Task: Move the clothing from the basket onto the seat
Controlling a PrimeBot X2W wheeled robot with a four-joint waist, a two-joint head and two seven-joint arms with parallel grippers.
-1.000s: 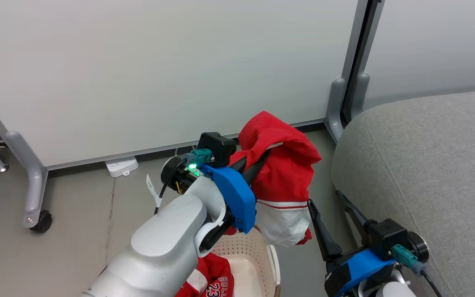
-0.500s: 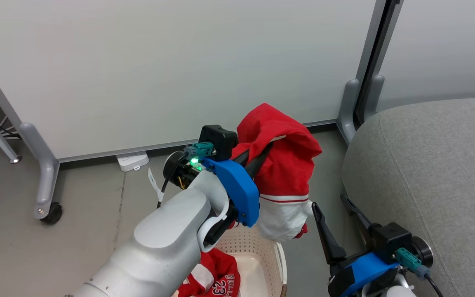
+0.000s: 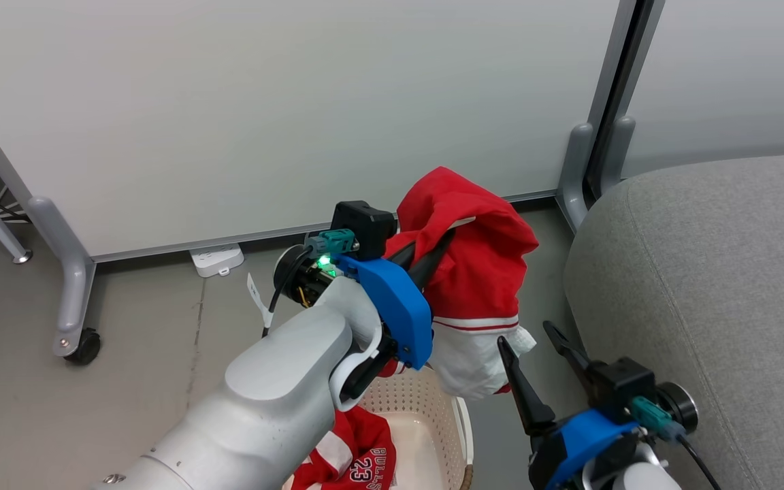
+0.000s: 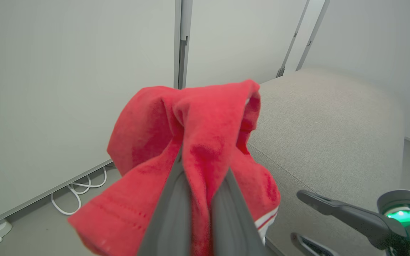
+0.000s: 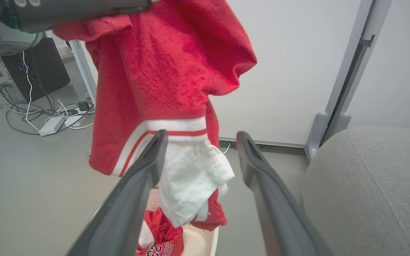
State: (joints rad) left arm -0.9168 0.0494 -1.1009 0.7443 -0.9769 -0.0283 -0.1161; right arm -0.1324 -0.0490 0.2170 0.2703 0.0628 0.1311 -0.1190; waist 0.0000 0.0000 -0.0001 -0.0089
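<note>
Head view puts the basket (image 3: 433,408) nearest to you, at the bottom edge and partly under the pale left forearm. The jersey (image 3: 358,459) lettered "BULLS 23" lies crumpled inside it. Just to the right of the basket, your right gripper (image 3: 524,332) points up with its two dark fingers spread wide and nothing between them. In the right wrist view its left finger crosses the white hem of the hanging cloth, and you cannot tell whether the two touch.

Higher up, your left gripper (image 3: 443,241) has its fingers pressed together on a fold of the red garment (image 3: 474,272). In the left wrist view the cloth bunches over both fingertips and spills down either side. From that pinch it hangs free: red at the top, then a red-and-white striped band, then white fabric at the bottom. Its lowest part is just above the far right rim of the basket.

To the right you have the seat (image 3: 705,272), a broad grey cushion with a rounded corner. A strip of floor (image 3: 147,354) shows between it and the held garment, so the cloth hangs beside the cushion and not above it.

Farther back, a white power strip (image 3: 216,259) lies on the floor against the foot of the pale partition (image 3: 297,102), and a grey leg with a black caster (image 3: 82,346) stands off to the left
</note>
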